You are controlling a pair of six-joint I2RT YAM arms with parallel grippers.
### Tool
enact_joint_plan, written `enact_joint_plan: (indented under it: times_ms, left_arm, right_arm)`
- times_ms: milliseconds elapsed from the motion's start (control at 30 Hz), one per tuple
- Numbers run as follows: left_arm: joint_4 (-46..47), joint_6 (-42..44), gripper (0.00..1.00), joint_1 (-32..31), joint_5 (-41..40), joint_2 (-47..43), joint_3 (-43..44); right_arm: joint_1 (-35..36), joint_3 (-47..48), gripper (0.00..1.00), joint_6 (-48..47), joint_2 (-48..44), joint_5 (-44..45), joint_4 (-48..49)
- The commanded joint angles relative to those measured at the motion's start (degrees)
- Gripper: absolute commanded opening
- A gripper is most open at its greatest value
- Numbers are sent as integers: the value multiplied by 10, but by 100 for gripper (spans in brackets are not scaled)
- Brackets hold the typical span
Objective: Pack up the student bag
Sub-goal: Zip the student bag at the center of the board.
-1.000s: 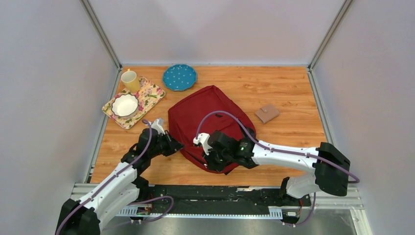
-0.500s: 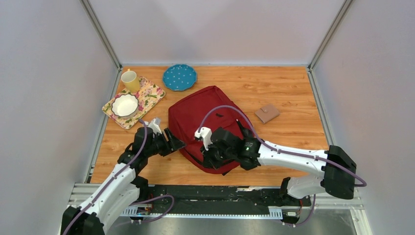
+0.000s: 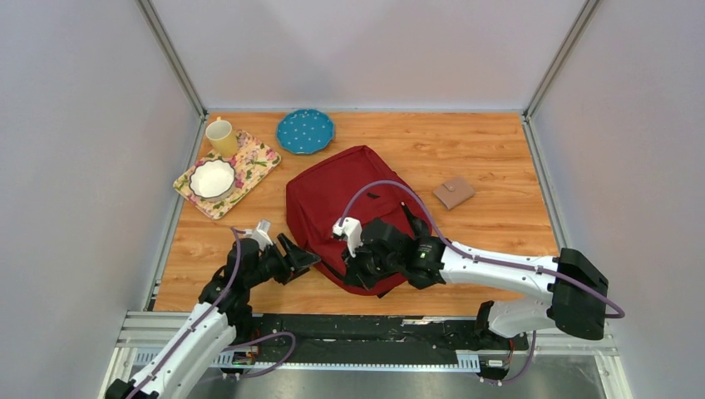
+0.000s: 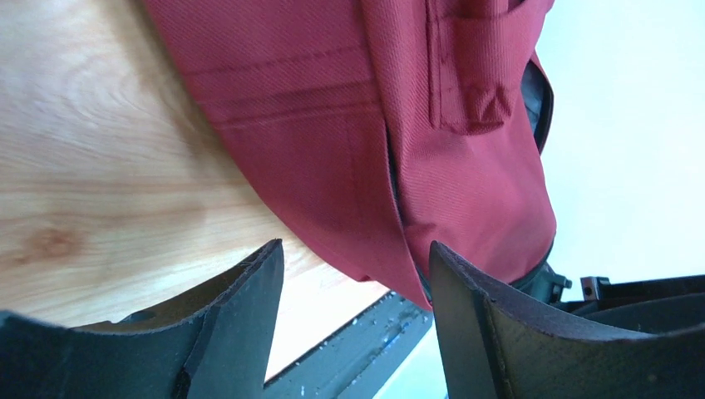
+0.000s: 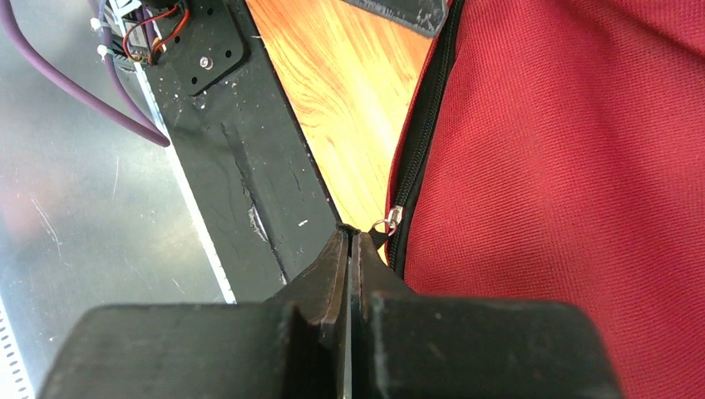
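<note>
Student bag point(image 3: 349, 195) lies flat mid-table point(image 3: 499, 150), dark red, its near end toward the arm bases. The right arm reaches across the bag's near part from the right, wrist on top of the fabric. The right gripper point(image 5: 350, 233) sits at the bag's near edge, right against the black zipper point(image 5: 424, 141) that runs along the red panel. The left gripper point(image 3: 304, 254) is just beside the bag's near left edge, pointing at it. In the left wrist view the bag's lower corner and a seam lie ahead of the fingers, toward the upper right. A red strap loop point(image 4: 465, 75) shows further up. In the top view the right wrist and its purple cable point(image 3: 382, 187) cover the near middle of the bag, so the right fingertips and the zipper are not visible there. Bag interior not seen in any view; a dark slit at the bag's edge in the left wrist view is too small to read. Can't tell if the left fingers touch the fabric. Right gripper: fingers pressed together, with the small black tab of the zipper pull point(image 5: 387, 220) pinched at the very tips and its silver ring just beside them. Left gripper: fingers wide apart, nothing held between them. A brown wallet point(image 3: 454, 192) lies on the wood to the right of the bag, well apart from both grippers.
</note>
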Motion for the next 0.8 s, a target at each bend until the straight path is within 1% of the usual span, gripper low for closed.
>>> enact_joint_plan:
  times_ms: [0, 100, 133, 267, 367, 433, 467, 500, 533, 567, 600, 667, 700, 733, 767]
  left_arm:
    - [73, -61, 72, -66, -32, 21, -10]
    - [111, -85, 72, -104, -72, 41, -19]
    - [141, -99, 72, -124, -81, 44, -27]
    - [149, -107, 72, -142, -131, 44, -31]
    - [163, -100, 67, -143, -134, 61, -26]
    - [161, -95, 61, -143, -136, 83, -19]
    - [174, -95, 57, -145, -134, 90, -21]
    - [189, -96, 49, -146, -131, 99, -23]
    - [205, -99, 46, -148, -129, 117, -22]
    - [208, -96, 42, -149, -128, 125, -18]
    - [208, -92, 33, -151, -124, 132, -14]
    - [195, -81, 25, -151, -124, 141, -2]
    - [190, -71, 13, -151, -129, 140, 1]
    - [174, -67, 7, -151, -135, 132, 6]
    - [162, -61, 1, -151, -157, 127, 11]
  right_arm:
    - [1, -10, 0, 9, -13, -14, 32]
    - [1, -13, 0, 11, -15, -14, 33]
    - [1, -13, 0, 11, -15, -14, 33]
    - [1, -14, 0, 13, -15, -17, 33]
    - [1, -17, 0, 16, -17, -23, 39]
    - [1, -18, 0, 17, -20, -30, 43]
    - [1, -19, 0, 16, -20, -32, 44]
    - [1, -19, 0, 17, -20, -34, 44]
    - [1, -18, 0, 17, -20, -37, 44]
    - [1, -18, 0, 16, -18, -37, 44]
    - [1, -17, 0, 16, -17, -38, 43]
    - [1, -13, 0, 8, -10, -40, 31]
    - [1, -9, 0, 4, -8, -40, 25]
    - [2, 0, 0, -6, -4, -40, 17]
    - [1, 5, 0, -12, -1, -42, -2]
